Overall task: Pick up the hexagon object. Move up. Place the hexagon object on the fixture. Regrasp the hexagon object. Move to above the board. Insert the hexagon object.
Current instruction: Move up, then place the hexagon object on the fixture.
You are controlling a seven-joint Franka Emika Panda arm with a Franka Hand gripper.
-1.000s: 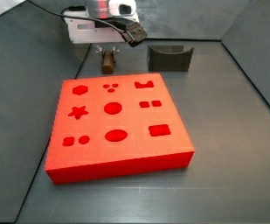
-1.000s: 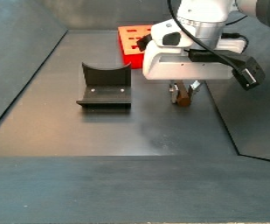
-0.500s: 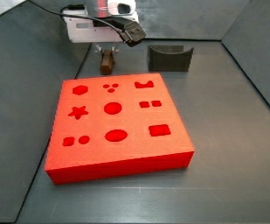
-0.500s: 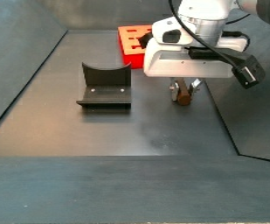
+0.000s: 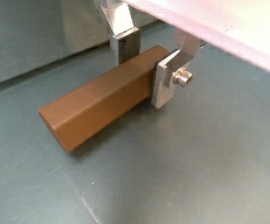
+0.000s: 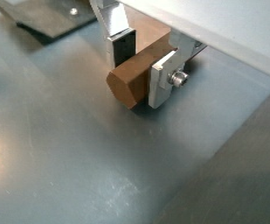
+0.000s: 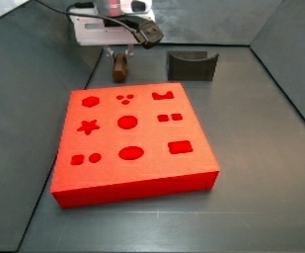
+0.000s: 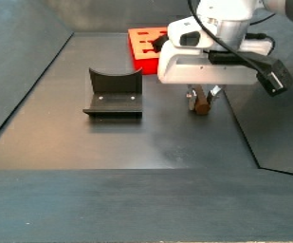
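The hexagon object is a brown elongated peg [image 5: 96, 109], seen end-on in a wrist view [image 6: 135, 75]. My gripper [image 5: 148, 61] is shut on it, one finger plate on each side. In both side views the gripper [image 7: 119, 61] [image 8: 203, 98] holds the peg [image 7: 119, 69] [image 8: 201, 105] lying sideways, its long axis level. The fixture [image 7: 191, 65] [image 8: 112, 94] is a dark block with a curved notch, standing apart from the gripper. The red board [image 7: 128, 141] with shaped cut-outs lies flat; only its corner [image 8: 146, 46] shows behind the gripper in a side view.
Dark sloping walls enclose the grey floor on all sides. A corner of the fixture's base plate [image 6: 44, 17] shows in a wrist view.
The gripper with the peg has risen slightly; the board and fixture have not moved.
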